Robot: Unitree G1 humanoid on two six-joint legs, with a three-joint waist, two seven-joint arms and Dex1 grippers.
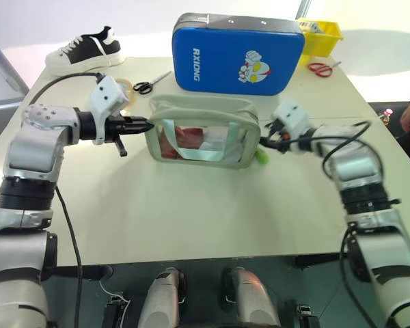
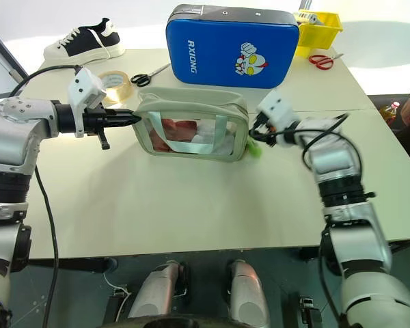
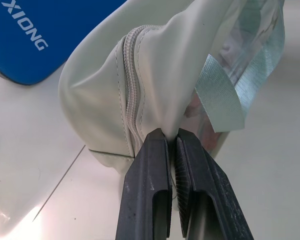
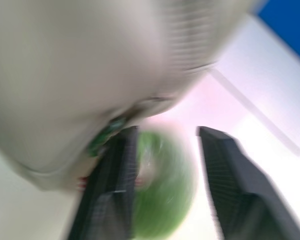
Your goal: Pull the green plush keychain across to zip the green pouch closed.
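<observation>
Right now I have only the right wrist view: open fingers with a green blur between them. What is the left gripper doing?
Observer: The left gripper is shut on the fabric at the end of the green pouch on the robot's left, right beside the zipper.
Operator: Where along the pouch is the keychain?
Observer: The green plush keychain hangs at the pouch's opposite end, on the robot's right, where the right gripper is.
Operator: Anything behind the pouch?
Observer: A blue case stands behind it, and black scissors lie to that case's left.
</observation>
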